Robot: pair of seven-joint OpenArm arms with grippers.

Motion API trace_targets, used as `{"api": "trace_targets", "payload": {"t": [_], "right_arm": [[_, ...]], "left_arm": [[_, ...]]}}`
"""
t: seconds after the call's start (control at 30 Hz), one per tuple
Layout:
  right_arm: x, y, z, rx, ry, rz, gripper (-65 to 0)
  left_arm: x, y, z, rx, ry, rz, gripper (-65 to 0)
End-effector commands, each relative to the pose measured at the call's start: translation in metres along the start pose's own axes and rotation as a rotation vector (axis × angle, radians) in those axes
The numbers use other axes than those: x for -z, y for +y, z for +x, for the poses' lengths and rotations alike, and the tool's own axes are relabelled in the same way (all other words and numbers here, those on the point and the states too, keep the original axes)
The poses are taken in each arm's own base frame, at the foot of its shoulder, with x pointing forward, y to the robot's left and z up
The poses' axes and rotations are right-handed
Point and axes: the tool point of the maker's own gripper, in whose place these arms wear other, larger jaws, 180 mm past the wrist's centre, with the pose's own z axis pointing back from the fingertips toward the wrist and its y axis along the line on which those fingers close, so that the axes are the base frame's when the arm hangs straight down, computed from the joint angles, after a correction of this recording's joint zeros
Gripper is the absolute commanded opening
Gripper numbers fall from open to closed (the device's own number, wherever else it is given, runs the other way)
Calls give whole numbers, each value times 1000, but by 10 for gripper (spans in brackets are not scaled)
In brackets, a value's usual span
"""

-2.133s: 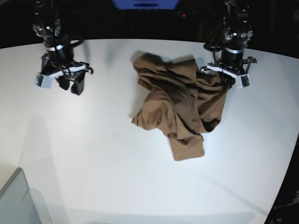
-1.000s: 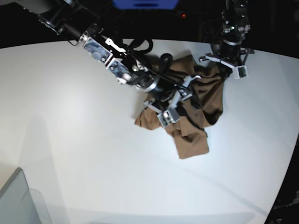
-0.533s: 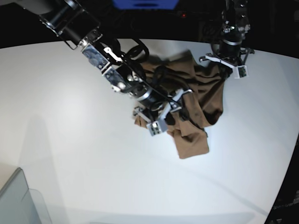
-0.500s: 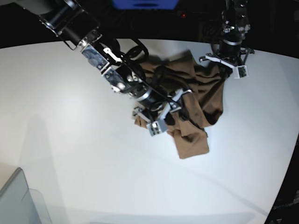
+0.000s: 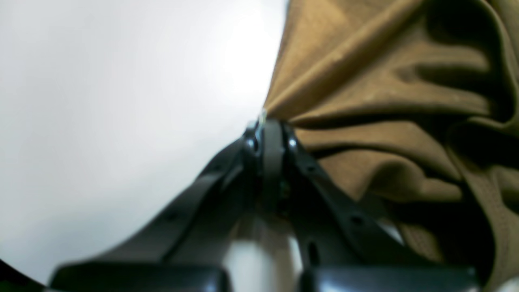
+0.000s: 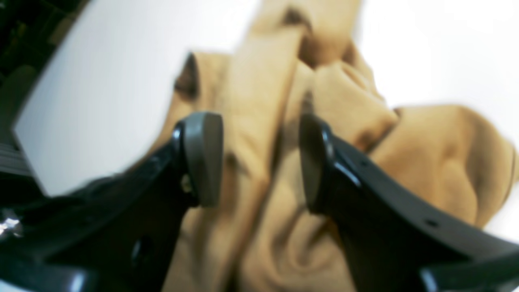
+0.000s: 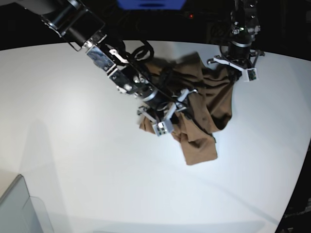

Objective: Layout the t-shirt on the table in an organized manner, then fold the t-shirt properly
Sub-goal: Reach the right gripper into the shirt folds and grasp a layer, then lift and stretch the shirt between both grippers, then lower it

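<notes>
The t-shirt (image 7: 201,109) lay crumpled in a brown heap on the table (image 7: 73,145), toward its far right part; its folds ran up to the left gripper (image 5: 269,125), whose jaws were pressed together on a pinch of the cloth's edge. The right gripper (image 6: 261,158) hung over the heap's near-left part with its jaws spread apart and nothing between them but air; wrinkled cloth showed below the gap, and a grey bin corner (image 7: 19,206) sat at the table's near-left edge.
</notes>
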Motion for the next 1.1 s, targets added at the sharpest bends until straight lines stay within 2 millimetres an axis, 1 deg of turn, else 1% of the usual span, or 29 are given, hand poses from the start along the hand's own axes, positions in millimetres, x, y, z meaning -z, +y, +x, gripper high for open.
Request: {"api": "trace_targets", "payload": {"t": [0.0, 0.1, 0.13, 0.2, 0.23, 0.33, 0.37, 0.4, 0.47, 0.5, 0.53, 0.6, 0.67, 0.73, 0.77, 0.8, 0.87, 0.93, 0.97, 1.03, 1.07], "right_arm": [[1, 4, 18, -3, -50, 13, -339], [1, 3, 20, -2, -70, 12, -344], [1, 4, 23, -1, -86, 14, -355], [0, 3, 28, -3, -114, 14, -415], [-1, 2, 29, -4, -121, 13, -459], [-2, 2, 34, 0, -138, 15, -630], [-3, 3, 37, 0, -146, 16, -650], [-5, 0, 41, 6, -158, 11, -650], [-12, -13, 51, 49, -209, -23, -650], [-19, -25, 60, 81, -257, -53, -650], [-27, -38, 69, 112, -309, -87, -650], [-39, -57, 83, 176, -386, -141, -650], [-54, -88, 93, 244, -449, -220, -650], [-70, -114, 94, 306, -486, -292, -650], [-79, -127, 93, 336, -507, -330, -650], [-87, -140, 91, 359, -522, -365, -650], [-105, -167, 82, 411, -543, -441, -650], [-127, -195, 68, 519, -568, -502, -650], [-139, -210, 57, 577, -579, -535, -650], [-158, -230, 34, 681, -587, -583, -650], [-168, -240, 16, 727, -575, -614, -650]], "left_arm": [[-1, 1, 1, 1, -2, 0, -649], [-1, 1, 1, 1, -2, 0, -649], [-1, 1, 1, 1, -2, 0, -649], [-1, 1, 2, 1, -3, -1, -649], [-1, 1, 2, 1, -3, -1, -649], [-2, 3, 6, 1, -14, 5, -649], [-3, 4, 5, 1, -13, 6, -649], [-5, 5, 4, 3, -9, 9, -649], [-11, 4, 12, 9, -32, 3, -649], [-15, 6, 20, 11, -52, 8, -649], [-21, 11, 33, 9, -87, 21, -649], [-29, 17, 55, 4, -147, 43, -649], [-35, 24, 77, -9, -208, 69, -649], [-41, 30, 94, -15, -252, 91, -649], [-42, 30, 107, -16, -287, 93, -649], [-43, 30, 116, -16, -311, 96, -649], [-43, 31, 130, -20, -350, 100, -649], [-42, 29, 141, -25, -379, 97, -649], [-41, 28, 145, -27, -389, 96, -649], [-37, 26, 150, -44, -402, 94, -649], [-36, 23, 151, -61, -408, 93, -649]]}}
